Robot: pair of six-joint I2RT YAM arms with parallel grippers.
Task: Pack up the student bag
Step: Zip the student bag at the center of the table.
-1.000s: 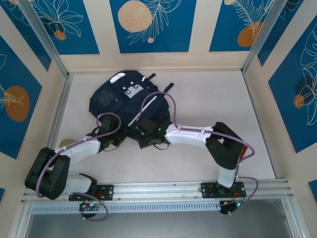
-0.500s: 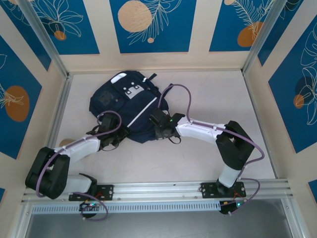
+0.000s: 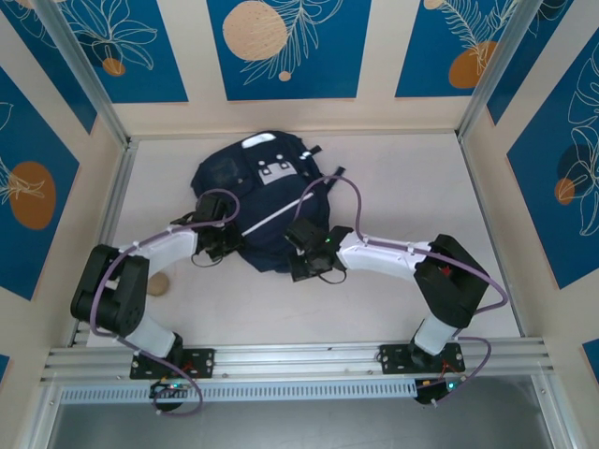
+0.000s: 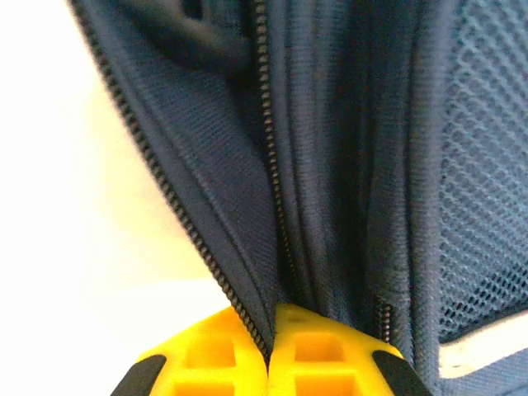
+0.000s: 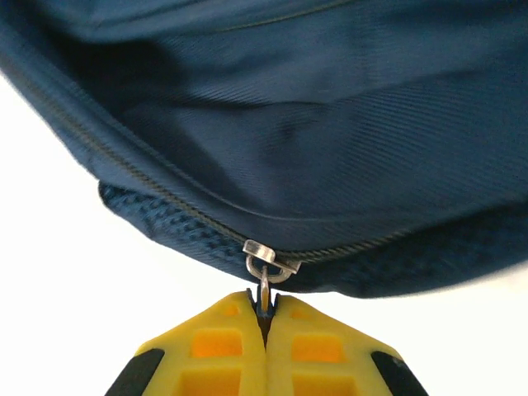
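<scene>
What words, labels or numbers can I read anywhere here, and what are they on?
No text here can be read.
On the bag, a grey patch has small dark marks, too small to read.
The wall panels carry leaf and circle drawings, no words.
The zip pull shows no marking.

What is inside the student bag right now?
Past the unzipped edge of the student bag, plain navy lining is visible; anything deeper is covered by the fabric.
</scene>
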